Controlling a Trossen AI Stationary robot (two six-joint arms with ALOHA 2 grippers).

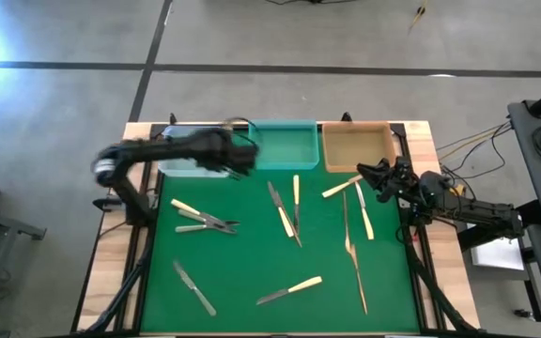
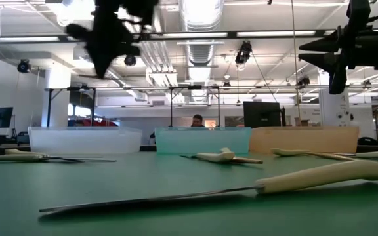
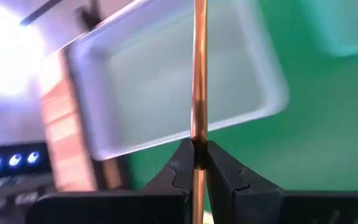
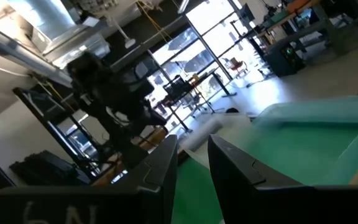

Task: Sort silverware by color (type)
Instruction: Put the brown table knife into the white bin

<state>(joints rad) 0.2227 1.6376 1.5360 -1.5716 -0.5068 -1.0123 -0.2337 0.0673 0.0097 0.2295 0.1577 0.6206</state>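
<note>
My left gripper [image 3: 199, 152] is shut on a thin gold utensil [image 3: 199, 74], raised above the clear bin [image 3: 166, 81] at the table's far left [image 1: 188, 161]. My right gripper [image 4: 192, 163] is open and holds nothing; it hovers at the table's right side [image 1: 372, 175], near the amber bin [image 1: 355, 147]. Several pieces of silverware lie flat on the green mat: cream-handled knives [image 1: 292, 288] [image 1: 296, 193] [image 1: 342, 186], silver ones [image 1: 193, 286] [image 1: 280, 211] and gold ones [image 1: 352, 255]. My left gripper pinches the gold utensil's slim shaft [image 3: 199, 134] between its two fingers. The shaft runs out past the fingertips, in line with them. The utensil is lifted clear, above the clear bin; which end of it the fingers have does not show.
The teal bin [image 1: 285, 145] stands between the clear and the amber bin along the far edge. The mat [image 1: 252, 253] shows bare green between the scattered pieces. Wooden table edges frame it. A person shows far off in the room [image 2: 197, 120].
</note>
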